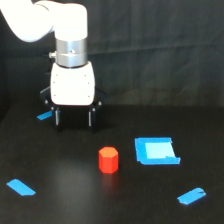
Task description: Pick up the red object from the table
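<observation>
The red object is a small orange-red hexagonal block standing upright on the black table, near the middle of the exterior view. My gripper hangs from the white arm above and behind the block, toward the exterior view's left. Its two dark fingers point straight down with a wide gap between them, and nothing is held. The fingertips are well apart from the block and do not touch it.
A blue square patch lies just to the block's right. Blue tape strips lie at the lower left, the lower right and behind the gripper at the left. A black curtain backs the scene.
</observation>
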Robot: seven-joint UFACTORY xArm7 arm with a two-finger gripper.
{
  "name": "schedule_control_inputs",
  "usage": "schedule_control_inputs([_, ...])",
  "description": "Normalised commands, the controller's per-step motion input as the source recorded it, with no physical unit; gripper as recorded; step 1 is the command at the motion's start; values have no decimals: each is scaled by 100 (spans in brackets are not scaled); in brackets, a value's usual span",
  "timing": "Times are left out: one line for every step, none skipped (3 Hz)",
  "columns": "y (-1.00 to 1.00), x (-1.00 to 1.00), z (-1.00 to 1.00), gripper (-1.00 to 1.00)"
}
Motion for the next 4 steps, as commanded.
schedule_control_inputs([-88, 65, -19, 99])
schedule_control_inputs([-90, 68, -15, 97])
schedule_control_inputs([-96, 44, -13, 100])
schedule_control_inputs([-94, 14, -12, 100])
